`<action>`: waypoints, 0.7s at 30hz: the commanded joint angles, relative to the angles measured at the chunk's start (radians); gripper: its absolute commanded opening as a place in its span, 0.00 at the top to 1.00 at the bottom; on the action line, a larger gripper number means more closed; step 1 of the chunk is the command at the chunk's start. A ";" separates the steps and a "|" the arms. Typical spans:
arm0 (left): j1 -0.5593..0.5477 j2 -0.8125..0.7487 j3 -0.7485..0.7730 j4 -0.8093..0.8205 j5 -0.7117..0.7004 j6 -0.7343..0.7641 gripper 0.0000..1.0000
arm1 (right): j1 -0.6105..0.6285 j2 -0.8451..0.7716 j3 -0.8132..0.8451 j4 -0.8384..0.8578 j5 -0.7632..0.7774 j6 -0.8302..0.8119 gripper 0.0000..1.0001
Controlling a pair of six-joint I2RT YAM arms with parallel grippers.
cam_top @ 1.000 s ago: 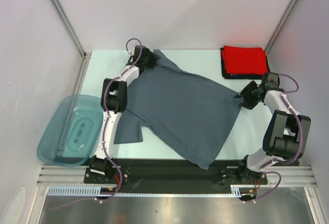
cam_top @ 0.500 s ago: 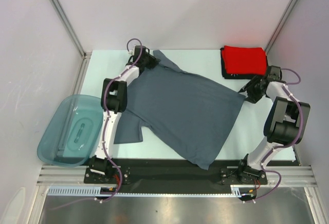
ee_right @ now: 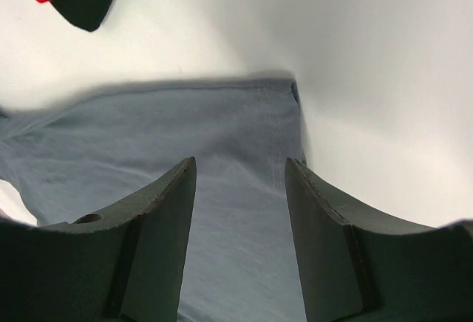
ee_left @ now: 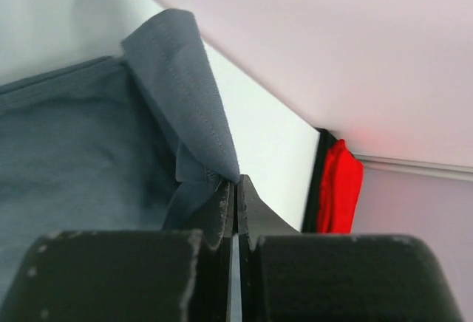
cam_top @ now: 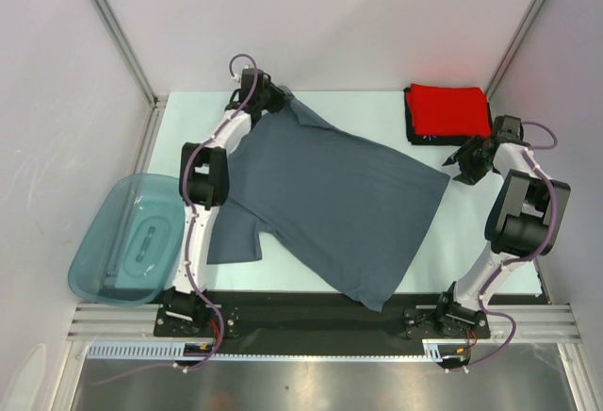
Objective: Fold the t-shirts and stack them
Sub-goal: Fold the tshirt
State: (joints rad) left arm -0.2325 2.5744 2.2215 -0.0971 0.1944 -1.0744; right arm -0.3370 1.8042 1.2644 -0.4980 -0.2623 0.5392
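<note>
Left gripper: the two fingers are pressed together. Between them we see a stitched edge of the grey shirt pinched, at the far left corner of the cloth.
Right gripper: the fingers are spread apart and hold nothing. It hangs by the right corner of the grey shirt, and we cannot tell if it touches the cloth.
Grey shirt: it lies spread almost flat across the middle of the table, on a slant. The pinched edge stands up in a small fold.
Red shirt: a folded rectangle on top of the black shirt, at the far right corner of the table.
Tub: on the table at the left edge, apart from the shirts.
Change: one second ago the left fingers were open at this same corner; now they are closed on it. The right gripper was on the right corner and has since drawn back to the right. That corner now lies flat, a little farther out.
</note>
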 commanded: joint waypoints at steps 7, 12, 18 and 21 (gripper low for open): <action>0.002 -0.117 0.030 -0.007 0.034 0.034 1.00 | 0.000 0.125 0.138 -0.025 0.051 -0.091 0.52; -0.005 -0.118 0.023 -0.009 0.039 0.033 1.00 | 0.013 0.172 0.165 -0.031 0.081 -0.154 0.47; -0.005 -0.129 0.012 -0.012 0.036 0.033 1.00 | 0.019 0.207 0.188 -0.036 0.095 -0.202 0.47; -0.005 -0.128 0.013 -0.010 0.039 0.027 1.00 | 0.023 0.227 0.194 -0.042 0.090 -0.225 0.48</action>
State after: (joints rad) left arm -0.2337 2.5252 2.2219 -0.1192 0.2173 -1.0557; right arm -0.3210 2.0094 1.4170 -0.5301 -0.1902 0.3649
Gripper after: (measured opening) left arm 0.011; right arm 0.526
